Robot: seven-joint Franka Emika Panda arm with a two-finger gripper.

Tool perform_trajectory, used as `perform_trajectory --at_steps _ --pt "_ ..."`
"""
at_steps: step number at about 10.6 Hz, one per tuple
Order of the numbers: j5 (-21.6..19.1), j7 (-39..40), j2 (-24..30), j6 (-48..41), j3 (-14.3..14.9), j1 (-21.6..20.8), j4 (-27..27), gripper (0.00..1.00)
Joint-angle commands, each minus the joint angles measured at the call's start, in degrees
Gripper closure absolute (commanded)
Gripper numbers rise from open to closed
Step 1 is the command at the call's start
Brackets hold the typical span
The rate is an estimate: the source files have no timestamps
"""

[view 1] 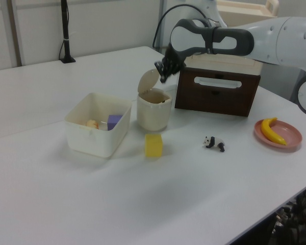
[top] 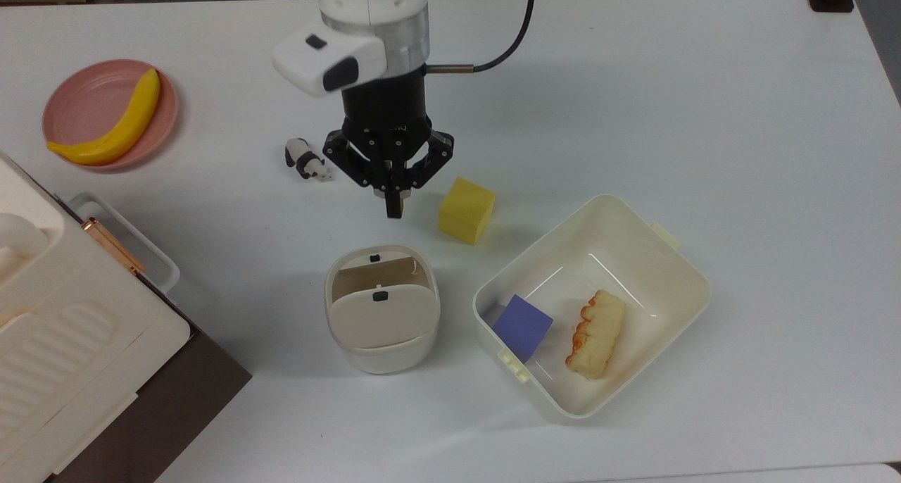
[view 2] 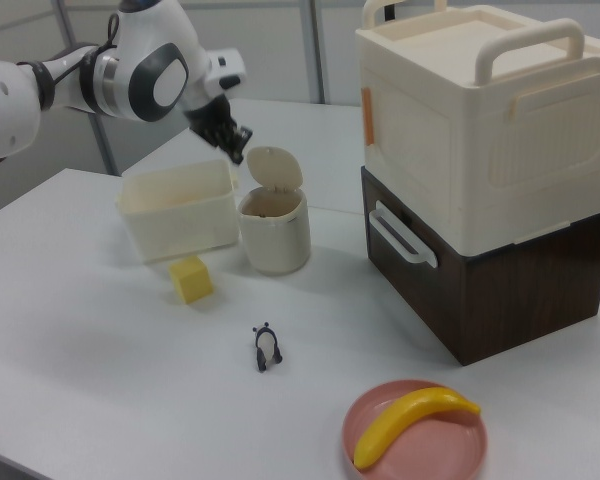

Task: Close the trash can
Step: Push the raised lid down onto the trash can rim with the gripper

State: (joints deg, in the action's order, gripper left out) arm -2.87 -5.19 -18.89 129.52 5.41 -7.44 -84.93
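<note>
Table (top: pixel 704 103): a white surface is carrying everything in the scene.
Appliance (view 2: pixel 480 130): a big ribbed cream box with handles is sitting on a dark brown wooden drawer unit (view 2: pixel 480 290) at the right view's right.
Arm (view 1: pixel 275 38): the white Panda arm is reaching in over the table, its wrist pointing down toward the bin.
Tub (top: pixel 676 258): a lidless cream rectangular container with side tabs is standing just beside the bin, at the top view's right of it, and is holding a purple block (top: pixel 522 327) and a piece of bread (top: pixel 597 333).
Trash can (top: pixel 382 307): the small cream bin is standing near the table's middle, between the tub and the drawer unit; its flap lid (view 1: pixel 149 80) is standing up, leaving the brown inside showing.
Gripper (top: pixel 394 207): the black claw is hanging just above the raised lid in the left view, with its fingers pressed together and nothing between them; whether it is touching the lid cannot be told.
Plate (top: pixel 84 99): a pink dish is holding a yellow banana (top: pixel 116 127) at the top view's upper left.
Yellow cube (top: pixel 466 210): it is sitting near the bin and the tub.
Panda figure (top: pixel 305 160): a small black-and-white toy is lying beside the gripper in the top view.
</note>
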Motion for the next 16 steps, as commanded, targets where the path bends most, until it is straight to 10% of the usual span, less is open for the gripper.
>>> perform_trajectory --at_steps 1,9,16 --pt "-0.8 -0.5 -1.3 14.5 0.5 -0.4 1.2 1.0" --pt "-0.7 -0.3 -10.6 22.1 1.2 0.0 7.3 1.0" --pt "-0.5 -0.3 -9.1 2.7 1.2 0.1 6.9 1.0"
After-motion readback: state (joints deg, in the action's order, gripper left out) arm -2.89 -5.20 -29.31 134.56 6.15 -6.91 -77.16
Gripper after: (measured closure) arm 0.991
